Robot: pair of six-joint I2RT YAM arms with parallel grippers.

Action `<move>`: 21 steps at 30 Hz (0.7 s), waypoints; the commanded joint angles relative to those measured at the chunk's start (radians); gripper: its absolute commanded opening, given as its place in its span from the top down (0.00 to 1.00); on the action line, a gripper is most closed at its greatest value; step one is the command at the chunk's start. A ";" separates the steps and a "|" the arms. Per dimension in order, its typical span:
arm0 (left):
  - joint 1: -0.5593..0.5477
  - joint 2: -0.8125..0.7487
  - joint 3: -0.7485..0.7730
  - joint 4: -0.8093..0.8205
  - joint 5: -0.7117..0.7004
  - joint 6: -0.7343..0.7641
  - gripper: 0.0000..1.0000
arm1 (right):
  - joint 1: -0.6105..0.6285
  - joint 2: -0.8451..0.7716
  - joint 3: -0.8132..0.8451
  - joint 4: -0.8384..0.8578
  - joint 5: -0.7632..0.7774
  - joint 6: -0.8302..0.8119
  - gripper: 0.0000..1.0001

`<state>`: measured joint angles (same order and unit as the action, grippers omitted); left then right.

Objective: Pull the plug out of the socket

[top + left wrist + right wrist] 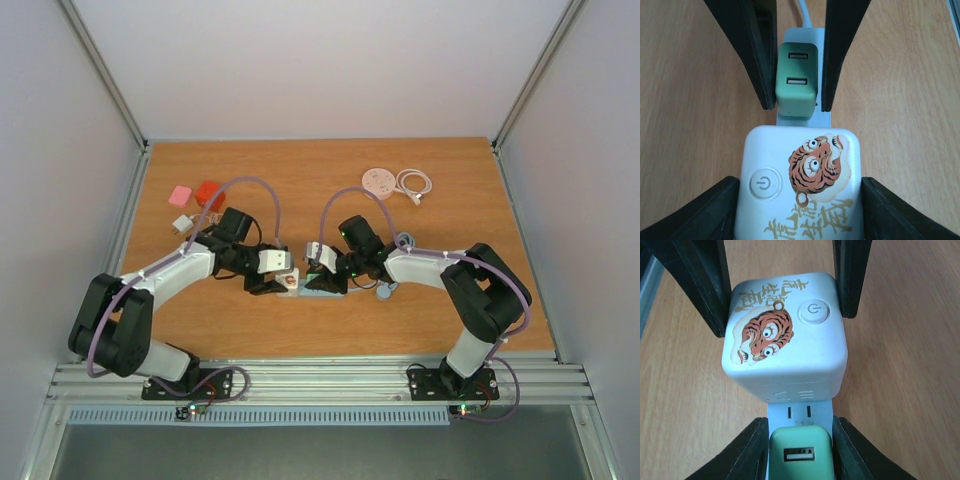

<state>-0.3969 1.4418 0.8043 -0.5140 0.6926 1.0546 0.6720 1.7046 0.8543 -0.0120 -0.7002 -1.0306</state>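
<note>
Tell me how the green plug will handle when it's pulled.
Likely stiff: the plug is a blocky hard shell, so a grip shouldn't squash it. Its smooth rounded sides may slip under a hard pull. It looks small and light; resistance would come from the socket, which may lift if not held down.

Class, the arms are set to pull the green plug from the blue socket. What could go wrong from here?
The right gripper pinches the green plug only by its smooth sides, so it might slip off. The left gripper clasps the white tiger block by its rounded edges; if that hold gives, the socket may drag along.
</note>
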 commanded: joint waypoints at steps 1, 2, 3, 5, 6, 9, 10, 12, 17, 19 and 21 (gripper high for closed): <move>-0.013 -0.027 -0.030 0.080 0.055 -0.033 0.30 | 0.000 0.001 -0.031 0.024 0.008 -0.023 0.65; -0.013 -0.033 -0.033 0.086 0.053 -0.043 0.25 | -0.001 0.001 -0.035 0.036 0.009 -0.023 0.67; -0.013 -0.041 -0.037 0.091 0.052 -0.049 0.22 | -0.001 -0.001 -0.036 0.038 0.008 -0.023 0.68; -0.013 -0.055 -0.048 0.098 0.048 -0.060 0.18 | 0.000 0.000 -0.041 0.043 0.007 -0.023 0.71; -0.013 -0.062 -0.054 0.105 0.042 -0.064 0.17 | 0.000 -0.002 -0.042 0.046 0.007 -0.023 0.73; -0.013 -0.073 -0.071 0.121 0.023 -0.077 0.17 | 0.000 -0.004 -0.049 0.048 0.003 -0.025 0.76; -0.013 -0.075 -0.076 0.129 0.016 -0.078 0.17 | 0.001 -0.002 -0.048 0.046 0.001 -0.028 0.76; -0.013 -0.075 -0.087 0.145 0.004 -0.091 0.19 | 0.001 0.002 -0.047 0.039 -0.002 -0.031 0.77; -0.013 -0.080 -0.111 0.186 -0.008 -0.113 0.21 | 0.012 0.004 -0.053 0.030 0.002 -0.047 0.79; -0.013 -0.079 -0.116 0.189 -0.002 -0.116 0.24 | 0.021 0.007 -0.054 0.030 0.015 -0.051 0.80; -0.013 -0.078 -0.119 0.194 0.007 -0.121 0.28 | 0.031 0.011 -0.055 0.028 0.031 -0.056 0.82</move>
<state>-0.4053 1.3861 0.7017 -0.3813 0.6807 0.9474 0.6743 1.7046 0.8246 0.0525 -0.6804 -1.0611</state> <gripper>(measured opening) 0.750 0.301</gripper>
